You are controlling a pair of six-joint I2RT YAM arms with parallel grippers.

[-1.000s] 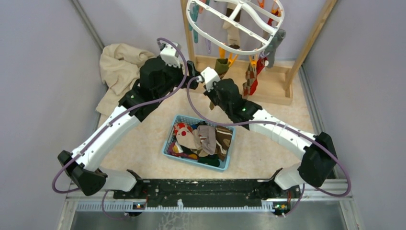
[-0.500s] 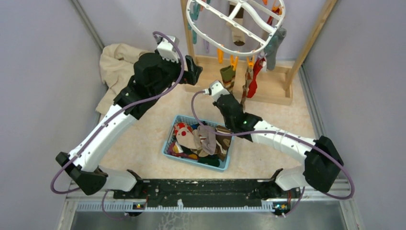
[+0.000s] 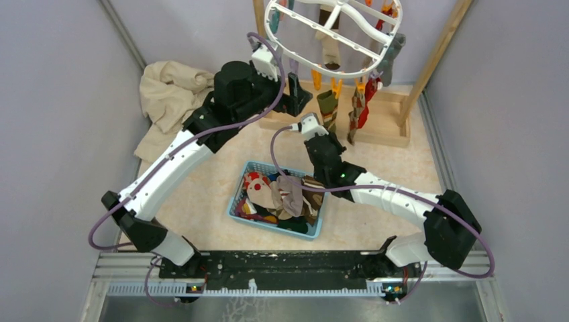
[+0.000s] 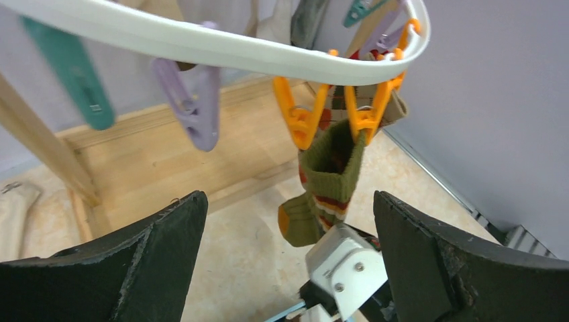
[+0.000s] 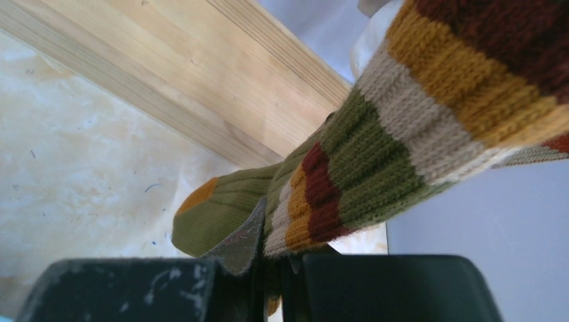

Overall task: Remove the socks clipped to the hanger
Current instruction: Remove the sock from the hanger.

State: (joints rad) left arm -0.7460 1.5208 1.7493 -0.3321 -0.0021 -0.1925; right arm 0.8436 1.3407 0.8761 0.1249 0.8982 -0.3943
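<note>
1. Two arms reach toward the far side of the table, where the hanger (image 4: 201, 43) hangs inside the wooden rack (image 3: 386, 131).
2. Your right gripper (image 5: 268, 265) has its fingers pinched tight on the green sock (image 5: 349, 161) with red, cream and orange stripes. It grips the sock low down (the orange-tipped end pokes out to the left in the wrist view).
3. That sock hangs from the near rim of the hanger, its cuff caught in an orange clip (image 4: 362, 117). A second orange clip (image 4: 300, 121) hangs just left of it; you cannot tell whether this one also bites the cuff.
4. Your left gripper (image 4: 290, 201) is spread wide with nothing between its fingers. It sits just left of the green sock, under the hanger's near-left rim.
5. Other socks (image 3: 362, 107) hang just right of the green one.
6. The blue basket (image 3: 236, 196) sits in the near middle of the table and holds a heap of loose socks (image 3: 282, 194).
7. A beige cloth (image 3: 168, 94) lies at far left.
</note>
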